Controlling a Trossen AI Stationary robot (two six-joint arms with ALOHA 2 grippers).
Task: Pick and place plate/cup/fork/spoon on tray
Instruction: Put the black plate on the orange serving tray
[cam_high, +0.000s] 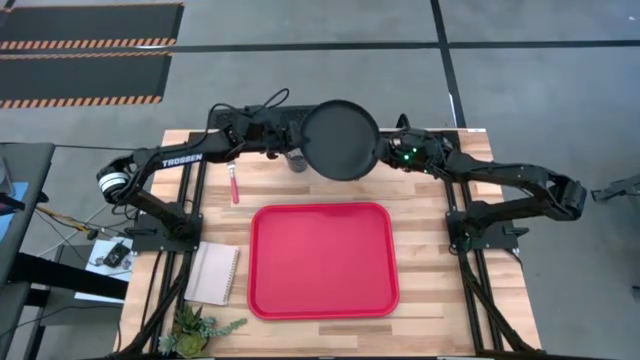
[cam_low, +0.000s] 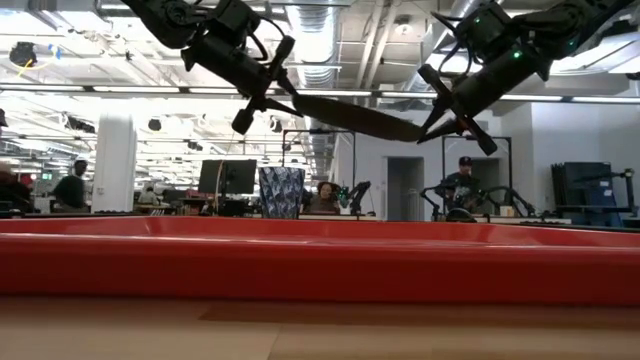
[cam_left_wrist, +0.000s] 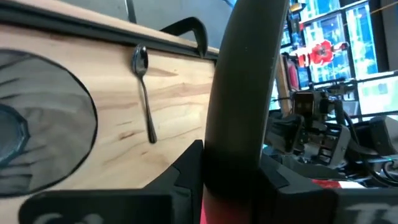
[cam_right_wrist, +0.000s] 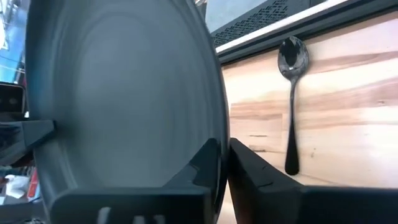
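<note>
The black plate is held in the air over the table's far middle, between my two grippers. My left gripper is part open around its left rim and my right gripper is shut on its right rim. In the low view the plate shows edge-on, tilted down toward the right. The dark cup stands on the table under the plate's left edge. The red-handled fork lies left of it. The dark spoon lies on the wood below the plate and is hidden in the high view. The red tray lies at the near middle. My left gripper has the plate's left rim between its two fingers, slanting down from the table's left side. The plate is lifted clear of the table. My right gripper pinches the plate's right rim between its two fingers, coming from the table's right side, slanting down. The plate hangs clear between both grippers.
A white notepad lies left of the tray and a small green plant sits at the near left corner. A dark keyboard-like bar lies along the far edge. People and desks show in the room beyond.
</note>
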